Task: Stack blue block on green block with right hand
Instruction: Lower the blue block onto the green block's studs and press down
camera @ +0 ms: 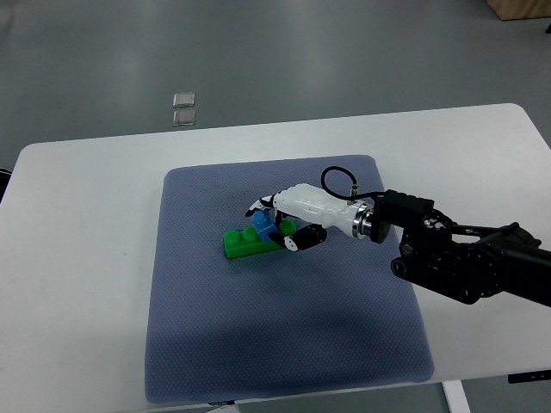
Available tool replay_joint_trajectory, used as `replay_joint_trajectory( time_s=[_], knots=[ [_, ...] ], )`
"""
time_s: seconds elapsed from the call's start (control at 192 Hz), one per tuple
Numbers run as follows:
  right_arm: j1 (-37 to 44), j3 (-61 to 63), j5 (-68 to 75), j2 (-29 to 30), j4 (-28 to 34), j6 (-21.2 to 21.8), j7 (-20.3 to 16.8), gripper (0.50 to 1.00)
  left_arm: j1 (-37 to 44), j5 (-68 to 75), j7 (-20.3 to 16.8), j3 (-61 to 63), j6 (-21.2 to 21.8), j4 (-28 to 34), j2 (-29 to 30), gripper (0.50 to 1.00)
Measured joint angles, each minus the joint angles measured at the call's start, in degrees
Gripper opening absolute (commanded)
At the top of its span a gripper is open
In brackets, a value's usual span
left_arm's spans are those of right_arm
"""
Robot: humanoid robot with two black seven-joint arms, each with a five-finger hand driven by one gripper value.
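A green block [241, 244] lies on the blue-grey mat [284, 344], near its middle. A blue block [262, 224] sits on top of the green one, at its right part. My right hand [277, 222], white with black fingertips, reaches in from the right and its fingers curl around the blue block, the thumb [301, 240] low at the near side. The hand covers part of both blocks. The left arm does not show.
The mat lies on a white table [77, 258]. Two small clear squares [183, 107] lie on the grey floor beyond the table's far edge. My black right forearm [465, 258] stretches over the table's right side.
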Motion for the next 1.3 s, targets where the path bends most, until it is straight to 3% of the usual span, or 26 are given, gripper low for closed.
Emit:
replay_joint_trajectory(
  time_s=[0.584, 0.772, 0.829, 0.944, 1.059, 1.299],
  knots=[
    [-0.12, -0.02, -0.01, -0.04, 0.0, -0.73, 0.02, 0.5, 0.0, 0.0, 0.0, -0.01, 0.01, 0.0, 0.0, 1.0],
    [-0.12, -0.01, 0.08, -0.04, 0.0, -0.75, 0.01, 0.541, 0.0, 0.0, 0.0, -0.01, 0.02, 0.0, 0.0, 1.0],
    [-0.09, -0.01, 0.08, -0.04, 0.0, -0.78, 0.01, 0.588, 0.0, 0.0, 0.0, -0.01, 0.02, 0.0, 0.0, 1.0],
    [-0.05, -0.01, 0.08, -0.04, 0.0, -0.79, -0.02, 0.613, 0.0, 0.0, 0.0, 0.01, 0.02, 0.0, 0.0, 1.0],
    [-0.04, -0.01, 0.09, -0.06, 0.0, -0.79, -0.05, 0.68, 0.0, 0.0, 0.0, 0.02, 0.02, 0.0, 0.0, 1.0],
    [-0.03, -0.01, 0.08, -0.13, 0.0, -0.79, -0.05, 0.684, 0.0, 0.0, 0.0, 0.02, 0.02, 0.0, 0.0, 1.0]
  ],
)
